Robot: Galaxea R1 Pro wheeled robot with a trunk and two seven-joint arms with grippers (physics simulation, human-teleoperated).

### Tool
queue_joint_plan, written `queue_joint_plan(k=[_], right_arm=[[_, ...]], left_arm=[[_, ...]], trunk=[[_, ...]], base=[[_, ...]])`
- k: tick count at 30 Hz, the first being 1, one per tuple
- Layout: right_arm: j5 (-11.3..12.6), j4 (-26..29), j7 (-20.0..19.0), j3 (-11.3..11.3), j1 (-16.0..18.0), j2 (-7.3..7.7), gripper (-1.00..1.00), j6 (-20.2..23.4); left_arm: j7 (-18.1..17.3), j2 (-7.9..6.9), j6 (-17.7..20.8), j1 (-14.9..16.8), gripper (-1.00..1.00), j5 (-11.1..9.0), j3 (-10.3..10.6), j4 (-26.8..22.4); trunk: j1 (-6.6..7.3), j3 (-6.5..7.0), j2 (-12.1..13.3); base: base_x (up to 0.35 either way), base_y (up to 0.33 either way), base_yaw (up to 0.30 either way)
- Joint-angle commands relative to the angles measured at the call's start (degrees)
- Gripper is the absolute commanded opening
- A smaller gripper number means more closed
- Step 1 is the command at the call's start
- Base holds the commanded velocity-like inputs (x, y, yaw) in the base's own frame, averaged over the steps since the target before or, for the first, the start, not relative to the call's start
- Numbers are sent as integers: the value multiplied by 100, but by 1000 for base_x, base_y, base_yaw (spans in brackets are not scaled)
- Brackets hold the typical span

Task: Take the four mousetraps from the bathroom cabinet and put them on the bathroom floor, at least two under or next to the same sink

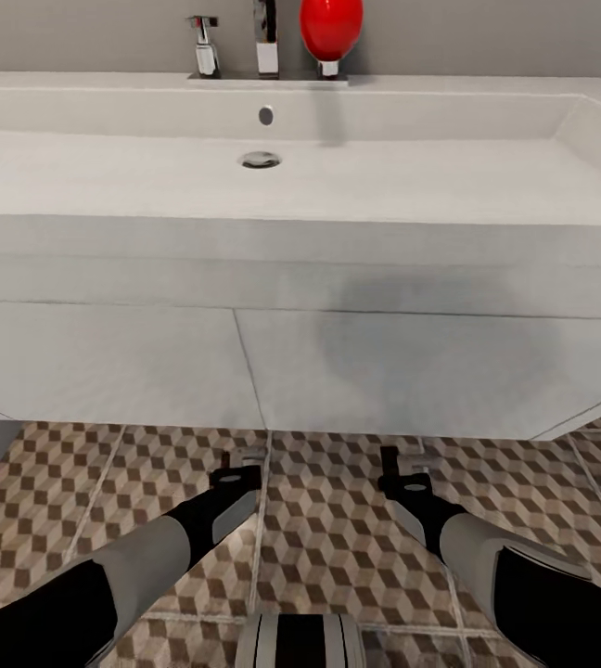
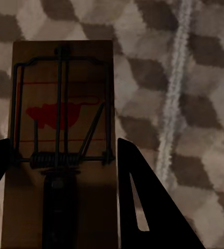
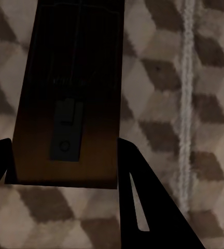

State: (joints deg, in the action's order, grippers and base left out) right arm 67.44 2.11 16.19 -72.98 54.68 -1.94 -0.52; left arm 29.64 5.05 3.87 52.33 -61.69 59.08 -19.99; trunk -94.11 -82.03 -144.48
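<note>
left claw (image 2: 60,197) is clamped on a trap (image 2: 63,119), one dark finger (image 2: 143,202) at each long edge. right claw (image 3: 65,192) is clenched on a second trap (image 3: 73,83) the same way. both hang low over the floor (image 1: 338,538), just in front of the sink (image 1: 300,186), whose vanity front (image 1: 245,371) is at 12 o'clock from the claws. in the head view the left trap (image 1: 245,456) and right trap (image 1: 398,459) poke out past the fingertips toward the vanity.

my read: this is the put-down. lower each until the slab lies flat on the tile, then let go. keep them close to the vanity base so both count as next to the sink. don't drop from height, a slab could flip.

markings: red mouse silhouette between thin red lines on the left trap. no readable text. right trap shows plain wood and a dark metal clip.
</note>
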Motion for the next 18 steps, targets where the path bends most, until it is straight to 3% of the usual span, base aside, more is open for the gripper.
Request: queue_joint_plan(k=[1, 8, 13, 18], right_arm=[[70, 8, 25, -50, 4, 1, -100, -15], [68, 1, 25, -58, 10, 6, -100, -307], [67, 0, 25, -58, 78, 9, -100, -357], [67, 0, 25, -59, 101, 14, -100, -632]], left_arm=[[-2, -4, -10, 6, -100, 67, 40, -7], [-162, 3, -121, 6, -100, 499, 42, -24], [-309, 2, -200, 6, -100, 543, 42, -52], [-481, -42, -822, 6, -100, 551, 56, -29]], trunk=[[-1, -26, -3], [-19, -182, -13], [-32, -292, -19], [-40, -359, -23]], base=[[0, 0, 0], [0, 0, 0], [0, 0, 0], [0, 0, 0]])
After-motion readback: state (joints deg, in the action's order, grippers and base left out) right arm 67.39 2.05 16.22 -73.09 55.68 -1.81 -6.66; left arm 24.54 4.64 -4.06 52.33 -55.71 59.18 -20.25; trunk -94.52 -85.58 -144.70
